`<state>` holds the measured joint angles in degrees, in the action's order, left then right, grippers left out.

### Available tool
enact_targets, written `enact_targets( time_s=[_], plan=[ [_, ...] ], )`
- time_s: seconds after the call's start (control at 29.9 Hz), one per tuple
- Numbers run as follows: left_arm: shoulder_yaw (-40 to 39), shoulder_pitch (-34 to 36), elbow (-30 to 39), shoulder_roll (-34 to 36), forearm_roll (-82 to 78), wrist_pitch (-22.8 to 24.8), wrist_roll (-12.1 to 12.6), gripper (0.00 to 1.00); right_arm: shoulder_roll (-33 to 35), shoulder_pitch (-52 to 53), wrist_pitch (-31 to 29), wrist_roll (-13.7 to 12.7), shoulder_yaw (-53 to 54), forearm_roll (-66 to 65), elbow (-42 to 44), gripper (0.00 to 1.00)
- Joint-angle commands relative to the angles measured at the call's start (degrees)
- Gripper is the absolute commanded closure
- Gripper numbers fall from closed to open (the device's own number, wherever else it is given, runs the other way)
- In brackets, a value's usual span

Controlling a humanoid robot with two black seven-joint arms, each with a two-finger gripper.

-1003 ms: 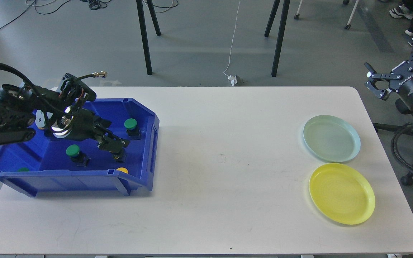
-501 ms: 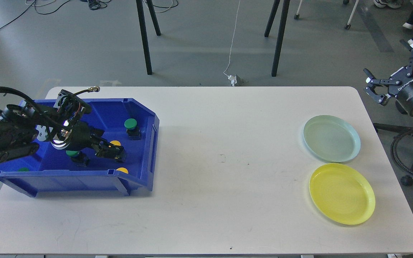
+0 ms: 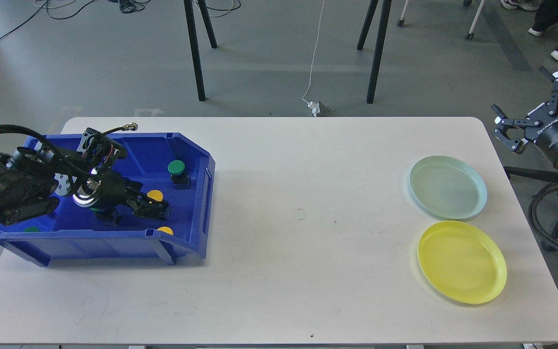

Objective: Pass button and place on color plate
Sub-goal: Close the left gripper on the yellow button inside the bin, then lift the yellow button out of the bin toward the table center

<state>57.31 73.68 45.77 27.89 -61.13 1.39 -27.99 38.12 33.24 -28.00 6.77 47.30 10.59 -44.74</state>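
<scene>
Yellow button [image 3: 155, 195] beside left claw [image 3: 155, 210], inside bin [image 3: 200, 194].

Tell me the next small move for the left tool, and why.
Probably close the left tool on the round yellow button in the blue plastic bin, then lift: the tool sits low at that button, and whether it grips yet is unclear.

White table [image 3: 298, 252]: blue bin [image 3: 196, 228] left; green plate [image 3: 447, 187], yellow plate [image 3: 461, 261] right.

bright, even daylight | soft shadow R of bin [image 3: 196, 194] | sharp, no blur
</scene>
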Motion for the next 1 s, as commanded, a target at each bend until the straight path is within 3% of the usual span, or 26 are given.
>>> enact_targets(
  time_s=[0.0, 0.1, 0.2, 0.3, 0.37, 0.5, 0.6, 0.74, 0.87, 0.97],
  plan=[
    [-0.5, -0.4, -0.4, 0.0, 0.0, 0.0, 0.0, 0.34, 0.0, -0.2, 0.0, 0.0, 0.0, 0.0, 0.6, 0.00],
    [-0.5, -0.5, -0.5, 0.0, 0.0, -0.1, 0.0, 0.52, 0.0, -0.3, 0.0, 0.0, 0.0, 0.0, 0.6, 0.00],
    [-0.5, -0.5, -0.5, 0.1, 0.0, -0.1, 0.0, 0.60, 0.0, -0.5, 0.0, 0.0, 0.1, 0.0, 0.7, 0.00],
    [-0.5, -0.6, -0.4, 0.1, -0.3, -0.1, 0.0, 0.86, 0.0, -0.5, 0.0, 0.0, 0.0, 0.0, 0.7, 0.00],
    [-0.5, -0.6, -0.3, 0.1, -0.5, -0.1, 0.0, 0.95, 0.0, -0.7, 0.0, 0.0, 0.1, 0.0, 0.7, 0.00],
    [-2.0, 0.6, 1.1, 1.0, -0.6, -0.2, 0.0, 0.98, 0.1, -1.2, 0.0, 0.0, 0.1, 0.0, 0.7, 0.00],
    [-10.7, 3.1, 7.5, 6.9, -0.5, 0.5, 0.0, 0.98, 0.1, -1.7, 0.0, 1.0, 0.2, 0.0, 0.8, 0.00],
    [-30.7, 7.4, 23.4, 20.2, 0.1, 8.1, 0.0, 0.97, 0.2, -3.7, 0.0, 7.0, 2.1, 0.9, -1.5, 0.00],
    [-45.7, 3.2, 33.9, 24.3, 9.6, 9.9, 0.0, 0.97, 4.0, -7.6, 0.0, 7.2, 5.2, 2.8, -14.3, 0.00],
    [-50.3, 0.0, 35.5, 19.7, 21.2, 8.3, 0.0, 0.96, 7.2, -8.4, 0.0, 7.3, 4.4, -1.6, -24.9, 0.00]
  ],
)
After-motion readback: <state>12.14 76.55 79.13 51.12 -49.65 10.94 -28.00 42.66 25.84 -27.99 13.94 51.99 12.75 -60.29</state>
